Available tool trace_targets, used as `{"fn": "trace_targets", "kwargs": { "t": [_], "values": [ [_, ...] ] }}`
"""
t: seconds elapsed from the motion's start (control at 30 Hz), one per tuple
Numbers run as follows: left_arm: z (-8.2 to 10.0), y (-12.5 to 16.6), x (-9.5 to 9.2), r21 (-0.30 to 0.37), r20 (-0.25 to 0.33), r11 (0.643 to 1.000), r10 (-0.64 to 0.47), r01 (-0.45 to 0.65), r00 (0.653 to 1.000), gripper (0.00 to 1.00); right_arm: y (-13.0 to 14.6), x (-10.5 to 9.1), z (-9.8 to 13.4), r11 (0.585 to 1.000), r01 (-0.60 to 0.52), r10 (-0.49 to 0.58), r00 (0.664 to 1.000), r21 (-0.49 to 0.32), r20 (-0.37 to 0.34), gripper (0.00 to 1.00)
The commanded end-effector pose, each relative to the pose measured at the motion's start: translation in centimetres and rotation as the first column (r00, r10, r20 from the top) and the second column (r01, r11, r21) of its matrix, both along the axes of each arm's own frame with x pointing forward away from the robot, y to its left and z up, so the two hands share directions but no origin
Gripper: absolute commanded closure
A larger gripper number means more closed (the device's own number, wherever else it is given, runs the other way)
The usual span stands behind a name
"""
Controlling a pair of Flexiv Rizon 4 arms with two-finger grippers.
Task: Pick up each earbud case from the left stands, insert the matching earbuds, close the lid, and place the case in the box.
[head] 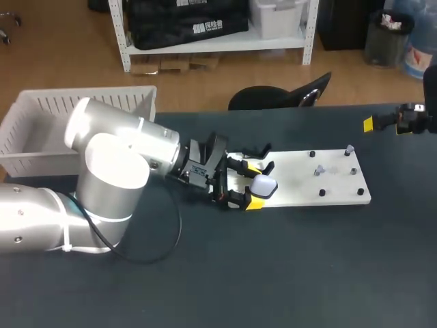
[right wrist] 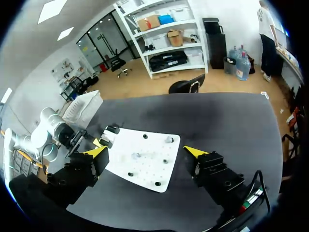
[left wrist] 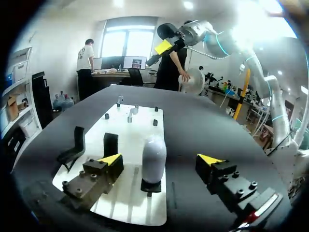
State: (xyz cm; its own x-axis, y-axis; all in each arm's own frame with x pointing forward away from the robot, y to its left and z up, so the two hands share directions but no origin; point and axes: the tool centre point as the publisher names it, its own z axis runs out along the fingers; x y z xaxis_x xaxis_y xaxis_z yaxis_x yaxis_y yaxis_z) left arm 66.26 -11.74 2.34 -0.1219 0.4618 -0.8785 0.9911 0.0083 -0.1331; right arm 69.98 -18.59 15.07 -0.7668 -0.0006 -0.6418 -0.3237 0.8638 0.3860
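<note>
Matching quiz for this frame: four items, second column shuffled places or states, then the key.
1 earbud case
2 right gripper
3 box
4 board

A at the table's far left
B open, holding nothing, at the table's right
C on its stand, between the left gripper's open fingers
D flat on the table, mid-table

Pairs: 1-C, 2-B, 3-A, 4-D

I'm looking at a dark matte table (head: pixel 287 273) filling the near ground, with a light wooden floor (head: pixel 61 61) beyond its far edge. A white shelving unit (head: pixel 218 42) stands on that floor at the far side, and a black chair (head: pixel 273 96) sits right at the table's far edge. In the left wrist view a bright window (left wrist: pixel 128 43) is set in a pale wall (left wrist: pixel 53 29), and in the right wrist view rectangular ceiling panels (right wrist: pixel 50 10) are lit overhead
</note>
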Motion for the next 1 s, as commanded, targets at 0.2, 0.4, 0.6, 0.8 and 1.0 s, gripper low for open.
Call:
{"fn": "trace_targets", "kwargs": {
  "t": [0.2,0.4,0.6,0.8,1.0],
  "values": [
    [0.27,0.01,-0.24,-0.016,0.006,1.000,-0.003,0.003,1.000,0.00,-0.01,0.02,-0.02,1.000,0.000,0.000,1.000,0.000,0.000,0.00],
    [0.25,-0.01,-0.25,-0.016,0.006,1.000,-0.008,0.008,1.000,0.00,-0.01,0.02,-0.02,1.000,0.000,0.000,1.000,0.000,0.000,0.00],
    [-0.11,-0.10,-0.23,-0.010,0.002,1.000,-0.013,0.013,1.000,0.12,-0.01,0.02,-0.02,1.000,0.000,0.000,1.000,0.000,0.000,0.00],
    [-0.28,-0.13,-0.28,-0.007,0.000,1.000,-0.014,0.014,1.000,0.25,-0.01,0.02,-0.02,1.000,0.000,0.000,1.000,0.000,0.000,0.00],
    [-0.42,-0.19,-0.18,-0.010,0.000,1.000,-0.013,0.013,1.000,0.32,-0.01,0.02,-0.02,1.000,0.000,0.000,1.000,0.000,0.000,0.00]
  ]
}}
